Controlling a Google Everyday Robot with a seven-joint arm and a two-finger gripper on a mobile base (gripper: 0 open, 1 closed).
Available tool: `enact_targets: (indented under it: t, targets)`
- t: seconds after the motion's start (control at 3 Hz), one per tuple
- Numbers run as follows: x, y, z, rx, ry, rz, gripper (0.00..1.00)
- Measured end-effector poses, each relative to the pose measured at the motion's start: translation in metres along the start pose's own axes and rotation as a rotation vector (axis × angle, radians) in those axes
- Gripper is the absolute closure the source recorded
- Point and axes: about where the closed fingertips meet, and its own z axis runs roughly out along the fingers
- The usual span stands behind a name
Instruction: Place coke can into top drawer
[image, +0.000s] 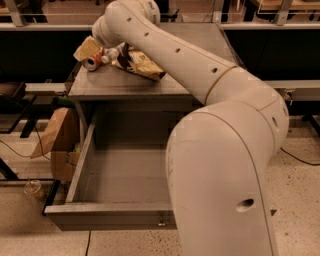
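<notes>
The coke can (92, 62) lies on its side near the left edge of the table top (115, 86), about midway front to back, with a silver end turned toward the camera. The gripper (103, 50) is just beside it, a little up and to the left, tucked under the arm's wrist (111, 27). I cannot tell how far the gripper is open, or whether it touches or holds the can. A clear plastic bottle (113, 53) lies right at the can. A brown-and-yellow snack bag (142, 67) lies on the can's other side from the gripper, toward the middle of the table.

The top drawer (80, 162) is well below the gripper and nearer the camera, pulled far out from under the table. Its bare grey floor shows over the left part. The robot's arm (225, 165) covers the right part, so what lies there cannot be seen. The front panel carries a small knob (161, 224).

The can lies close to the table's left edge. Below that edge, well down and left of the gripper, a cardboard box (54, 135) stands on the floor just beside the drawer's left wall. The table top in front of the gripper runs bare to its front edge.
</notes>
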Motion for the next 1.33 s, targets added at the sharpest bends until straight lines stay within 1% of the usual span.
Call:
enact_targets:
  t: [0.33, 0.67, 1.0, 1.33]
  targets:
    - [-0.013, 0.006, -0.007, -0.091, -0.107, 0.076, 0.0]
    - [-0.03, 0.015, -0.017, -0.162, -0.189, 0.097, 0.0]
    - [-0.029, 0.015, -0.016, -0.16, -0.186, 0.097, 0.0]
    - [-0.034, 0.016, -0.017, -0.146, -0.219, 0.072, 0.0]
